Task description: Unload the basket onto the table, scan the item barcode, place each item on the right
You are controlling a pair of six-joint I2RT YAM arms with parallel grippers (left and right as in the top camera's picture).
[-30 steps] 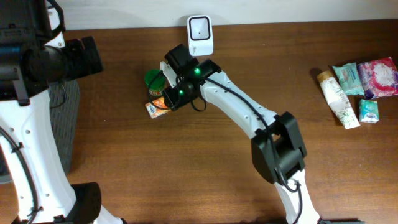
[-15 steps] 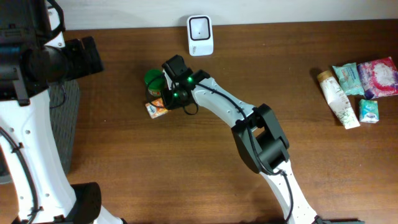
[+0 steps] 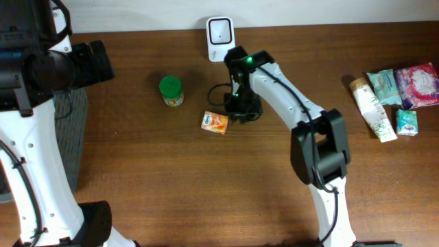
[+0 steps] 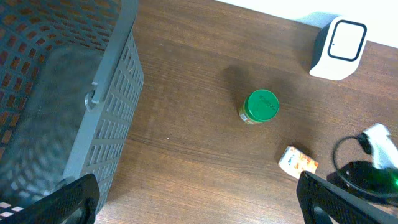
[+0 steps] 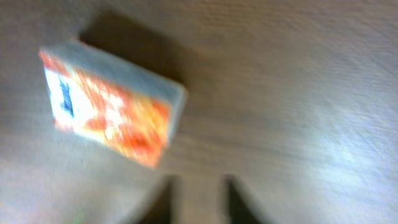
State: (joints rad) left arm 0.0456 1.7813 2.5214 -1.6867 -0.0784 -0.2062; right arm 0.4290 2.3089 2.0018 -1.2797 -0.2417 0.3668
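The small orange-and-white cardboard carton (image 3: 215, 122) lies loose on the brown wooden desk (image 3: 137, 178), centre frame, below the white scanner (image 3: 221, 39). The right end effector (image 5: 198, 186), narrowly parted and empty, hovers beside it, probably lining up a grasp. The left end effector (image 4: 199, 199) gapes wide, idle.

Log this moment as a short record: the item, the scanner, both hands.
item: orange box, lying on the table, held by nothing
scanner: white, at the table's far edge, apart from the box
right hand: empty, fingers apart, box just ahead of them
left hand: open, empty, up beside the basket
nearby: green-lidded jar, upright
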